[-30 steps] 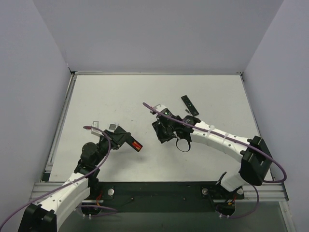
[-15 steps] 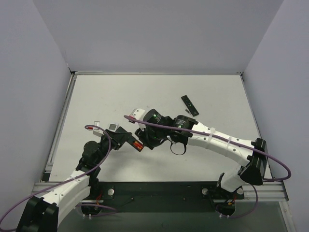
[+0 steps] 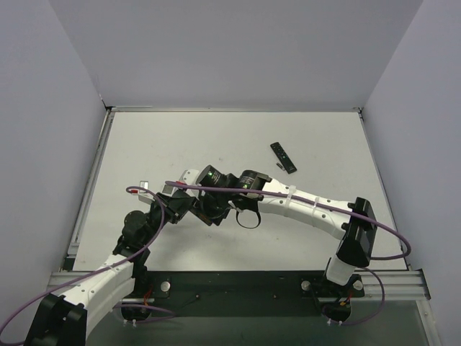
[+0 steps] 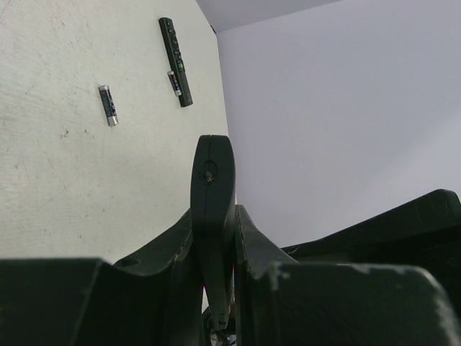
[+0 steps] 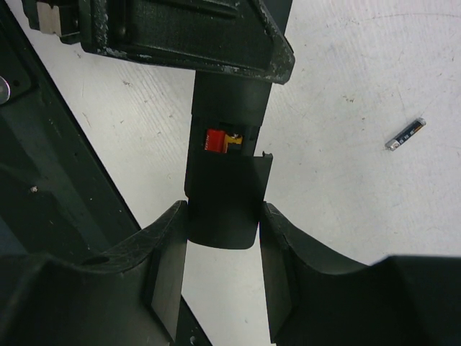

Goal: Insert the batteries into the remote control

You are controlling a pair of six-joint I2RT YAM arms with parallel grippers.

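Note:
My left gripper [image 3: 184, 207] [image 4: 214, 241] is shut on a black remote control [image 3: 196, 210] [image 4: 212, 187] and holds it above the table. In the right wrist view the remote [image 5: 230, 101] has an open compartment with a red battery [image 5: 215, 139] in it. My right gripper [image 3: 207, 205] [image 5: 223, 220] has its fingers on both sides of the black battery cover [image 5: 227, 202], which lies over the remote's end, slightly askew. A dark grey battery [image 5: 405, 134] [image 4: 108, 105] lies loose on the table.
A second black remote [image 3: 283, 157] [image 4: 176, 61] lies at the back right of the table, with a small battery [image 3: 279, 167] [image 4: 173, 81] beside it. The two arms cross close together at the left centre. White walls enclose the table.
My right arm has swung left across the table, bringing its gripper up to the remote held in my left gripper. The left arm has barely moved.

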